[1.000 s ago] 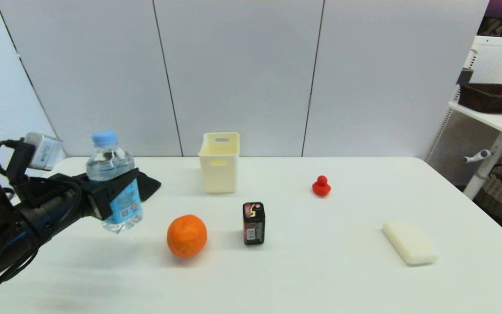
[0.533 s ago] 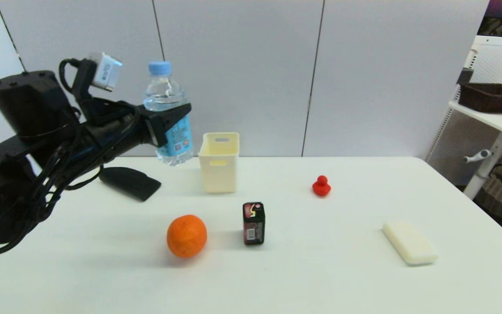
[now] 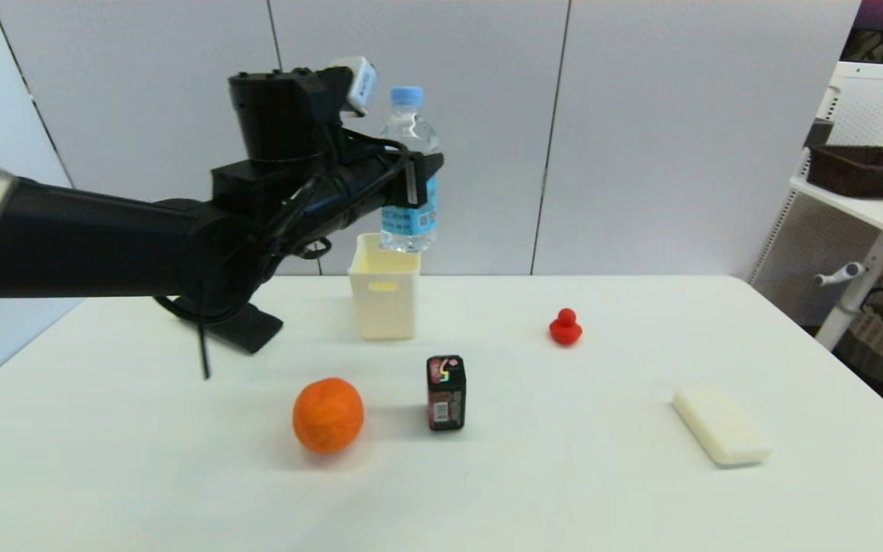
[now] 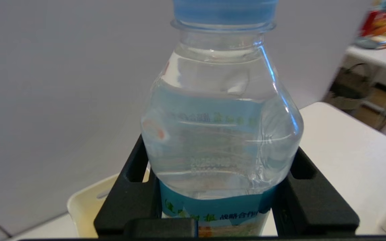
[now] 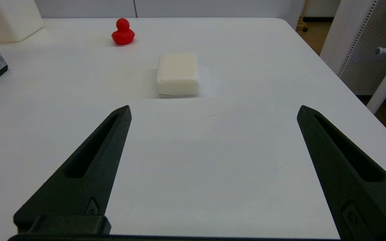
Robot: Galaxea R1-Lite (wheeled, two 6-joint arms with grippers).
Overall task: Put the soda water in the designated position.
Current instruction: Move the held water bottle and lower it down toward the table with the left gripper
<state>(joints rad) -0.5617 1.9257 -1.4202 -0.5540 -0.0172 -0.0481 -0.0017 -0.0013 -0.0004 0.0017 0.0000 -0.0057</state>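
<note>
Nearest, the right gripper [image 5: 213, 113] hovers low over bare table [image 3: 564, 475], fingers spread wide and empty. Farther back, the left gripper [image 3: 420, 175] clamps the bottle [image 3: 409, 172] at its label, upright, in the air just above the cream bin [image 3: 385, 287]. A second ago it hung lower, far to the left.

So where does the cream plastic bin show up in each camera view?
Head view: the cream plastic bin stands at the table's far middle, under the held clear bottle.
Left wrist view: its rim peeks out beneath the left claw.
Right wrist view: only a corner.
Shared landmark: the bin itself.
</note>
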